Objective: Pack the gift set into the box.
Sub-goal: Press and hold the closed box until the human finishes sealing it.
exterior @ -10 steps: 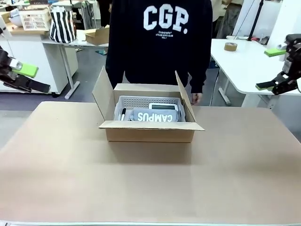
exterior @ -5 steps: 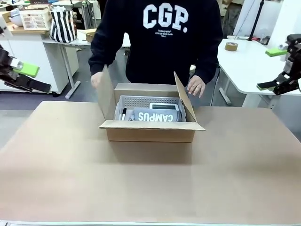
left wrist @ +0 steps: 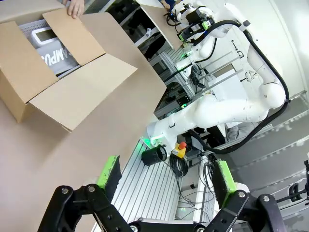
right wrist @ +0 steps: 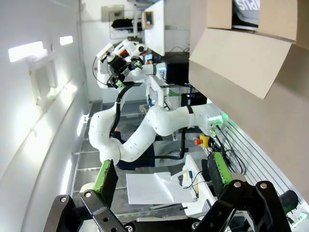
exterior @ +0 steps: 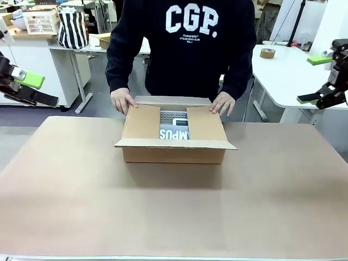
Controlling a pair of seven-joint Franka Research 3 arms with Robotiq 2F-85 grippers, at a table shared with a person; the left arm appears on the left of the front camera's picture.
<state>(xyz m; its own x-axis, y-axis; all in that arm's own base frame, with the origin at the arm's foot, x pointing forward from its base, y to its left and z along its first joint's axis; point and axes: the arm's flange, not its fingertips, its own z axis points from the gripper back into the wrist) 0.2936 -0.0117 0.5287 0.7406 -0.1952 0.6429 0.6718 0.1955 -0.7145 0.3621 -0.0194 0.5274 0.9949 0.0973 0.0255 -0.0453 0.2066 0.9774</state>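
From the front I see the box (exterior: 173,148) in the middle of the brown counter (exterior: 174,217). Its two side flaps are folded in over the opening with a gap between them, and its near flap sticks out toward me. The gift set (exterior: 174,133) lies inside and shows through that gap, white letters "MPUS" on its dark panel. Across the counter, the person presses one hand (exterior: 123,101) on one side flap and the other hand (exterior: 223,103) on the opposite flap. My left end effector (exterior: 39,90) hangs wide open off the counter's left side, well apart from the box. My right end effector (exterior: 312,79) is also spread open, off the right side.

In the left wrist view, the left end effector (left wrist: 167,175) gapes open, gripping nothing. The box (left wrist: 72,92) sits far off, with the gift set (left wrist: 50,58) visible between its flaps.

In the right wrist view, the right end effector (right wrist: 161,178) is open too. The box (right wrist: 241,63) is at the top corner, and the gift set (right wrist: 246,7) shows inside.
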